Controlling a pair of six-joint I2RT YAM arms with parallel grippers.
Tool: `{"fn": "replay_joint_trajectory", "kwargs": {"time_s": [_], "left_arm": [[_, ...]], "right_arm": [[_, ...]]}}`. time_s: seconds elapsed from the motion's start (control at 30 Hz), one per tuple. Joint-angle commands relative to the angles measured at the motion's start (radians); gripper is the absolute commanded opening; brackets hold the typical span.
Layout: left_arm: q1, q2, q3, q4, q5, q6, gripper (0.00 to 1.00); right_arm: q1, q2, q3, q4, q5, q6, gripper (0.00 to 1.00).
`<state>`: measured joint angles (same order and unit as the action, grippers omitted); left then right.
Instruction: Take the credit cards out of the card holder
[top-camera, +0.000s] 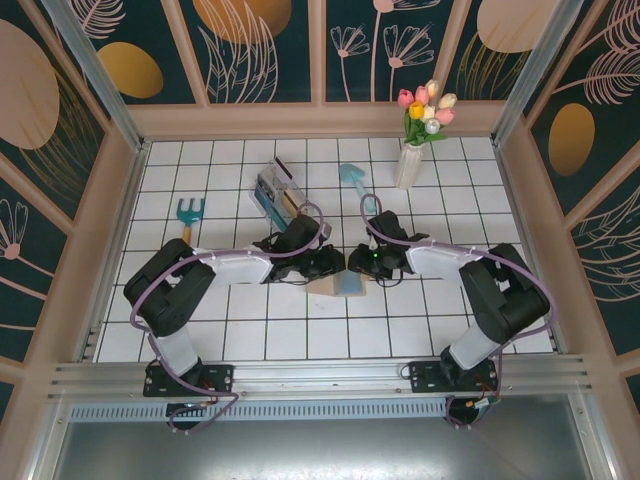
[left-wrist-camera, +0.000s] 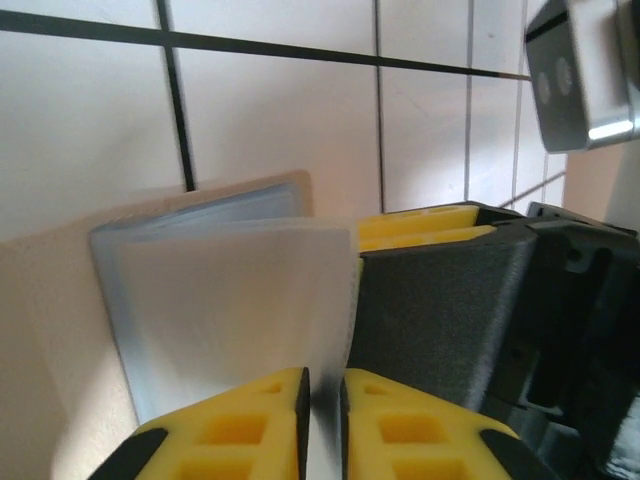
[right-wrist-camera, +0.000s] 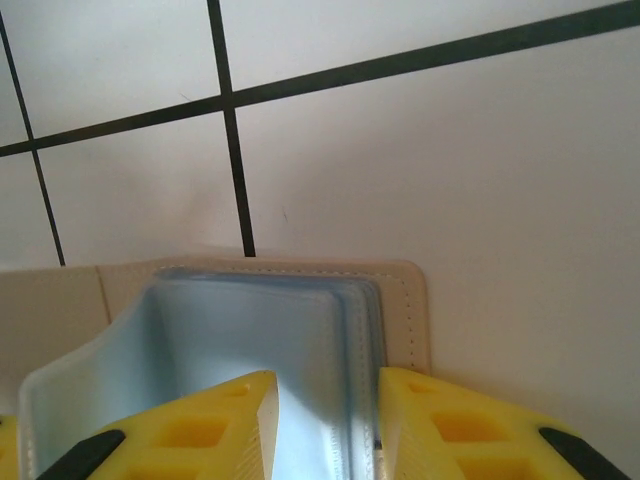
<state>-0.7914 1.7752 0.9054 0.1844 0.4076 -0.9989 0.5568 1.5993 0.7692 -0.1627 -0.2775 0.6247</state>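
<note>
Lying open on the white-tiled counter (top-camera: 250, 330) between the two arms, the tan card holder (top-camera: 338, 286) shows its blue-grey sleeves (right-wrist-camera: 260, 330). The left hand (left-wrist-camera: 325, 430) has its yellow fingertips (left-wrist-camera: 250, 425) nearly together, opening around the edge of one translucent sleeve. The right hand (right-wrist-camera: 328, 430) straddles the sleeve stack from the opposite side; whether it is clenched on them cannot be told. Cards inside the sleeves cannot be made out.
</note>
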Motion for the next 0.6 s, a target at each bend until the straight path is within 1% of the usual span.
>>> {"fn": "replay_joint_trajectory", "kwargs": {"time_s": [0.0, 0.13, 0.23, 0.27, 0.33, 0.4, 0.47, 0.57], "left_arm": [[0.003, -0.055, 0.016, -0.091, -0.083, 0.021, 0.24], [0.013, -0.129, 0.035, -0.195, -0.183, 0.043, 0.31], [0.032, -0.186, 0.049, -0.285, -0.277, 0.072, 0.36], [0.043, -0.209, 0.057, -0.326, -0.312, 0.086, 0.39], [0.07, -0.253, 0.061, -0.399, -0.38, 0.115, 0.42], [0.105, -0.31, 0.094, -0.467, -0.454, 0.147, 0.48], [0.143, -0.366, 0.1, -0.514, -0.536, 0.172, 0.57], [0.195, -0.453, 0.104, -0.562, -0.68, 0.209, 0.73]], "right_arm": [[-0.004, -0.006, 0.023, -0.011, 0.011, -0.014, 0.34], [-0.005, -0.099, 0.012, -0.074, 0.139, 0.04, 0.35], [-0.041, -0.187, 0.014, -0.112, 0.237, 0.061, 0.38], [-0.045, -0.22, 0.017, -0.124, 0.272, 0.065, 0.43], [-0.053, -0.285, 0.022, -0.133, 0.343, 0.064, 0.51], [-0.068, -0.351, 0.029, -0.132, 0.403, 0.046, 0.6], [-0.082, -0.404, 0.045, -0.135, 0.481, 0.027, 0.66], [-0.112, -0.466, 0.071, -0.119, 0.581, -0.015, 0.71]]}}
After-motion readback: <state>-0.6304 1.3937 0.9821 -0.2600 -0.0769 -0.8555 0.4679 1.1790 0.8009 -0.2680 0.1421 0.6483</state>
